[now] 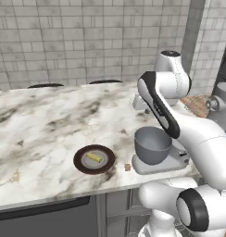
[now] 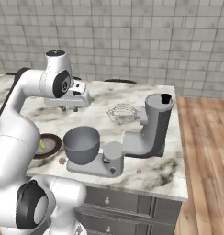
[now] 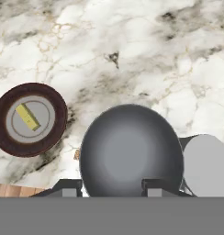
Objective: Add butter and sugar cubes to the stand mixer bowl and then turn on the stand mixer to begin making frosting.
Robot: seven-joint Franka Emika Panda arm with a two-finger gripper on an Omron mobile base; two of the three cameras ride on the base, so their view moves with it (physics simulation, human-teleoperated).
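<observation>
Fingertips of my tool (image 3: 109,187) frame the hand view's bottom, partly parted and holding nothing, poised high above the stand mixer bowl (image 3: 131,151). Left to right on the marble surface (image 1: 40,125): the butter (image 1: 93,158) on its dark plate (image 1: 78,162), untouched; the sugar cube (image 1: 128,167) just beside the stand mixer (image 2: 148,131) base; then the bowl, seemingly empty. I judge I'm at the first pick: swing left, descend over the butter, widen if needed, close along its narrow sides.

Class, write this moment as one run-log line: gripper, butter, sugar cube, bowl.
gripper: open, empty, above bowl | butter: on plate | sugar cube: on counter beside plate | stand mixer bowl: empty, on mixer base
</observation>
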